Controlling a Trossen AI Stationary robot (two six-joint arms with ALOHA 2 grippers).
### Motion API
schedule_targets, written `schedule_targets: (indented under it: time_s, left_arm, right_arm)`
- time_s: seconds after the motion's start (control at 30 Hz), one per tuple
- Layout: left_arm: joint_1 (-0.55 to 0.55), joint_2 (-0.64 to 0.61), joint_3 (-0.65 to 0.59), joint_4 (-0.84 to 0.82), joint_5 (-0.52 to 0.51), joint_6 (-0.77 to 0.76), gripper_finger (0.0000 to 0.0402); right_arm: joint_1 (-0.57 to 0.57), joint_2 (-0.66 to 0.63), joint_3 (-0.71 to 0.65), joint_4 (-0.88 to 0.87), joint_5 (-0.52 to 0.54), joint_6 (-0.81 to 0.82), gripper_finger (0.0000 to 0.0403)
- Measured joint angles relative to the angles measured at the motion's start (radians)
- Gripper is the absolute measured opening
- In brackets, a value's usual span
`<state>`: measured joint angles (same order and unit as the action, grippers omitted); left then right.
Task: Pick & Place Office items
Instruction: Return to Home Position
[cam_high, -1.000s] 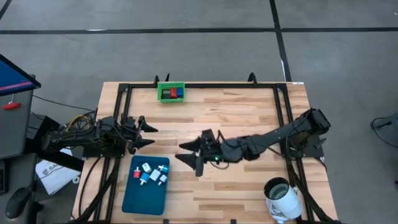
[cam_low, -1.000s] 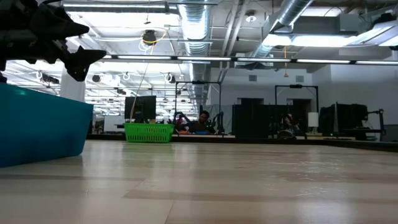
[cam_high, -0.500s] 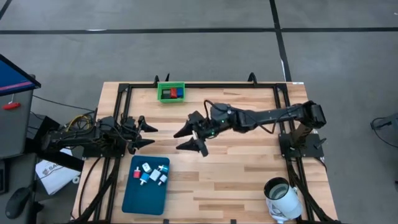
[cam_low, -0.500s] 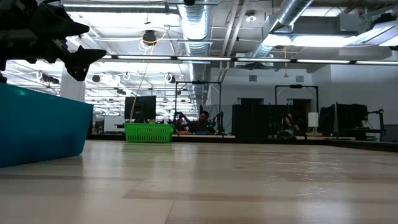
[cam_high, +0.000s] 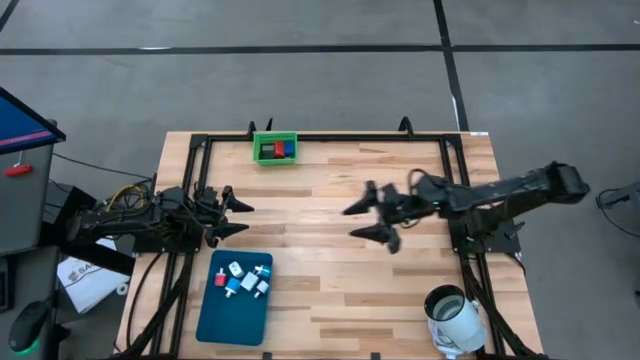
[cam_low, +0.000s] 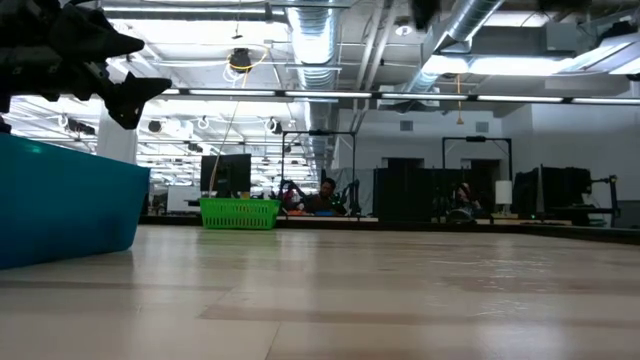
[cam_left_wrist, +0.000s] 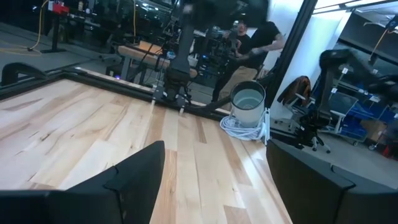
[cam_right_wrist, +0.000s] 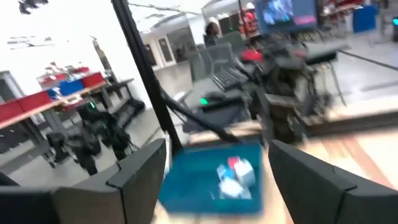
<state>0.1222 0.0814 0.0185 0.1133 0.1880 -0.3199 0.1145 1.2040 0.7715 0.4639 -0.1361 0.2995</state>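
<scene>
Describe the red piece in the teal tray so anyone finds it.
On the wooden table, find the teal tray at the high view's lower left. In its cluster of small pieces, the red piece sits leftmost, the only red among white and light-blue ones.

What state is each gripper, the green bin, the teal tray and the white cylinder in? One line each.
Left gripper: fingers open, empty, at the left edge of the table.
Right gripper: fingers open, empty, over mid-table.
Green bin: holds red, blue and dark blocks.
Teal tray: holds small white, cyan and red pieces.
White cylinder: tipped over, one end open.
</scene>
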Motion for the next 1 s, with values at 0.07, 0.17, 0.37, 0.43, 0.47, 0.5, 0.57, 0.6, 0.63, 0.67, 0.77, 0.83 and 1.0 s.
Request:
schedule_targets:
  time_s: [0.07,0.17,0.37,0.43,0.47,0.5,0.57,0.6,0.63,0.67,0.77,0.83,1.0]
  left_arm:
    - [0.0,0.0,0.0,0.0,0.0,0.0,0.0278]
    - [0.0,0.0,0.0,0.0,0.0,0.0,0.0278]
    - [0.0,0.0,0.0,0.0,0.0,0.0,0.0278]
    - [0.0,0.0,0.0,0.0,0.0,0.0,0.0278]
    - [0.0,0.0,0.0,0.0,0.0,0.0,0.0278]
    - [0.0,0.0,0.0,0.0,0.0,0.0,0.0278]
    - [0.0,0.0,0.0,0.0,0.0,0.0,0.0278]
    - [0.0,0.0,0.0,0.0,0.0,0.0,0.0278]
    - [0.0,0.0,0.0,0.0,0.0,0.0,0.0278]
    - [0.0,0.0,0.0,0.0,0.0,0.0,0.0278]
    - [0.0,0.0,0.0,0.0,0.0,0.0,0.0278]
    - [0.0,0.0,0.0,0.0,0.0,0.0,0.0278]
    - [0.0,0.0,0.0,0.0,0.0,0.0,0.0278]
  right_arm:
    - [-0.014,-0.097,-0.128,0.014,0.0,0.004,0.0276]
    - [-0.028,-0.239,-0.305,0.025,-0.001,0.053,0.0276]
    - [-0.029,-0.511,-0.594,0.092,-0.051,0.135,0.0276]
    - [-0.031,-0.588,-0.656,0.102,-0.05,0.136,0.0276]
    - [-0.032,-0.627,-0.685,0.102,-0.05,0.135,0.0276]
    - [-0.034,-0.663,-0.712,0.099,-0.05,0.134,0.0276]
    - [-0.04,-0.726,-0.755,0.103,-0.05,0.108,0.0276]
    - [-0.045,-0.756,-0.763,0.076,-0.049,0.094,0.0276]
    - [-0.049,-0.786,-0.763,0.051,-0.049,0.084,0.0276]
    - [-0.054,-0.82,-0.763,0.014,-0.048,0.075,0.0276]
    - [-0.066,-0.905,-0.763,-0.04,-0.046,0.045,0.0276]
    - [-0.071,-0.959,-0.763,-0.092,-0.046,0.021,0.0276]
    - [-0.074,-1.12,-0.764,-0.293,-0.046,-0.02,0.0276]
